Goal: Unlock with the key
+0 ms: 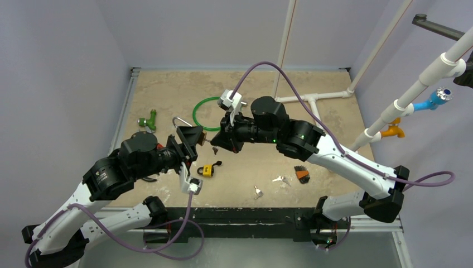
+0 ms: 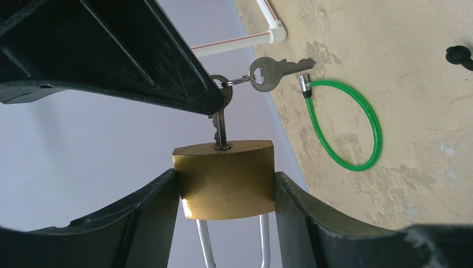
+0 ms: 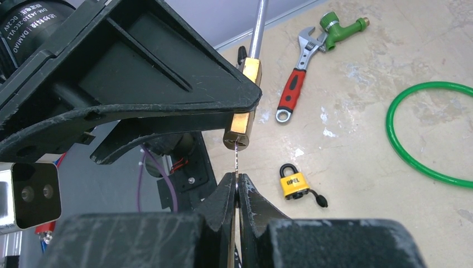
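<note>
Key [image 2: 221, 131] in brass padlock [image 2: 226, 181] | left jaws clamp padlock | right jaws pinch key | wrench [image 3: 293, 89]: right wrist, partly top external

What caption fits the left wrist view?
Left gripper clamps a brass padlock while the right gripper holds a key in its keyhole.

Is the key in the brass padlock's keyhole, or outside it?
In. The key has its blade tip in the slot of the padlock, and the right gripper pinches its head. How deep it sits, cannot tell.
</note>
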Tool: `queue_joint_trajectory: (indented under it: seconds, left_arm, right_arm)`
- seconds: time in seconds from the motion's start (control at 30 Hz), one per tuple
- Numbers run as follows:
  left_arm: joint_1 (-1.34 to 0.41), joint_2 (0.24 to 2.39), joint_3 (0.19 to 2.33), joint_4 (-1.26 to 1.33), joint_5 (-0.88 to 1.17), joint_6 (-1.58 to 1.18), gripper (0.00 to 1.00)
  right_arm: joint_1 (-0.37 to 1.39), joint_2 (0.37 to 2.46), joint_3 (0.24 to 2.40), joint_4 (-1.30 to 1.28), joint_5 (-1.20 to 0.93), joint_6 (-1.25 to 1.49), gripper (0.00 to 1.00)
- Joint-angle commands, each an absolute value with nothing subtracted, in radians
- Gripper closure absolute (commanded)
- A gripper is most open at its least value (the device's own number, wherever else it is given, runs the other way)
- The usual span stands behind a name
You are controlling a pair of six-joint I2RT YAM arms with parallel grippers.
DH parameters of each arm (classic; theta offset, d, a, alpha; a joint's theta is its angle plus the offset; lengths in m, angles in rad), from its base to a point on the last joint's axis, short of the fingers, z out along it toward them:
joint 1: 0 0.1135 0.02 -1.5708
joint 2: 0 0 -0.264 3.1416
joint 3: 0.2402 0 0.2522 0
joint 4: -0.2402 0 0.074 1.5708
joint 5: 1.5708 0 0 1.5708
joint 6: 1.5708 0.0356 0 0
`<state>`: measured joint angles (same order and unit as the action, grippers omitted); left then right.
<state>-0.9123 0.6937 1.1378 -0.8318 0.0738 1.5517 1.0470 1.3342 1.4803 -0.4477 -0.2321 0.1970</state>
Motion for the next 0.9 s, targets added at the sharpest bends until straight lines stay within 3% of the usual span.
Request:
queue_joint_trajectory:
  seconds: [0.0, 0.87]
  left_arm:
    - [-0.917, 0.677, 1.198, -0.737, 0.089, 1.554, 1.00]
    - [-0.919, 0.698, 1.173, -0.670, 0.028, 1.548, 1.00]
  right_arm:
    - [1.039, 1.318, 1.489, -0.402, -0.251, 0.190, 1.00]
    - [1.039, 1.370, 1.512, -0.382, -0.257, 0.210, 1.00]
